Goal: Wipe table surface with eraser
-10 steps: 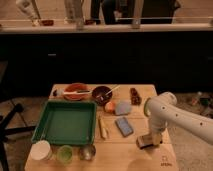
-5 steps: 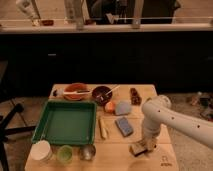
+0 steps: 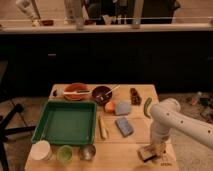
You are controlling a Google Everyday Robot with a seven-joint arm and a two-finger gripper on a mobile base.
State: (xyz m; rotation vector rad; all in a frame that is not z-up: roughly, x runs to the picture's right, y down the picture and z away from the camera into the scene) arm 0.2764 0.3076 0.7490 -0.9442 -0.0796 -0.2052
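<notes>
The gripper (image 3: 151,151) presses the eraser (image 3: 147,153) onto the bench (image 3: 112,150) right of the green tray (image 3: 65,122); jaws clamp it, long axis left-right.

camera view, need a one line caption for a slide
Gripper presses the eraser on the table front right corner, beside a green tray.

The white arm (image 3: 175,120) is seen entering from the right edge of the frame, bent at a rounded joint and angled down to the lower right, where the hand (image 3: 151,151) is held low.
</notes>
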